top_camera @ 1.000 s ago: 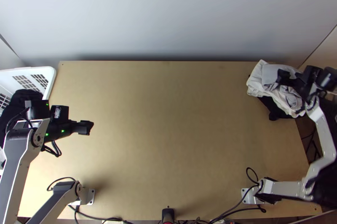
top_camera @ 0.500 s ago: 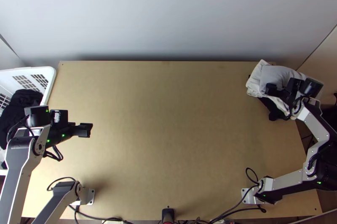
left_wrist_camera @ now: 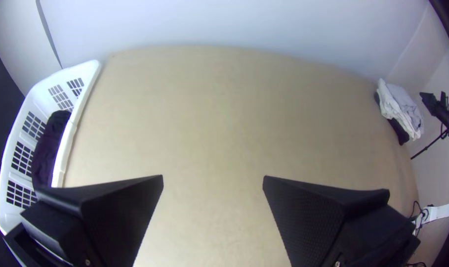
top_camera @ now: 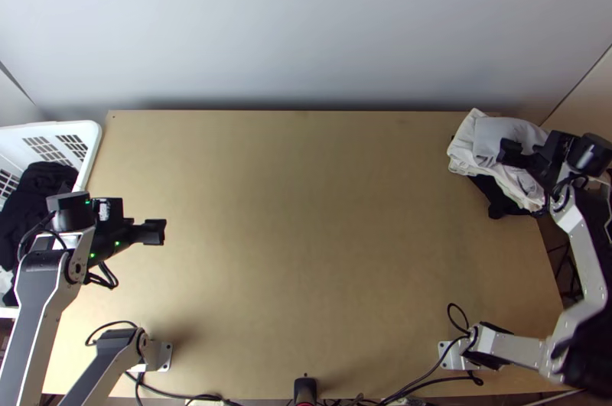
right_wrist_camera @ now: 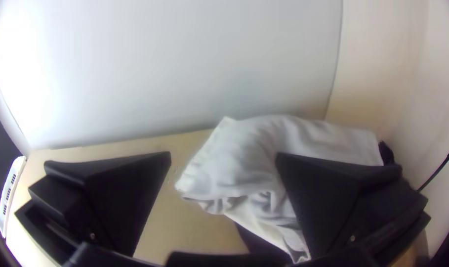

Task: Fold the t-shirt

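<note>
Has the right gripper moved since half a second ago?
Yes: in the top view, the right gripper has shifted to the picture's right, farther from the white basket.

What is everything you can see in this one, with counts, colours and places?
Table: one, light wood, centre
Wall: pale, behind the table
Basket: one, white, at the table's left
Dark cloth: count unclear, bunched in the basket
Pale cloth: count unclear, white and grey, piled at far right corner
Black cloth: count unclear, under the pale pile
Cables: several, black, near edge
Left arm: one, grey and black, left
Right arm: one, silver and black, right
Left gripper: one, black, over left side
Right gripper: one, black, near the pile
</note>
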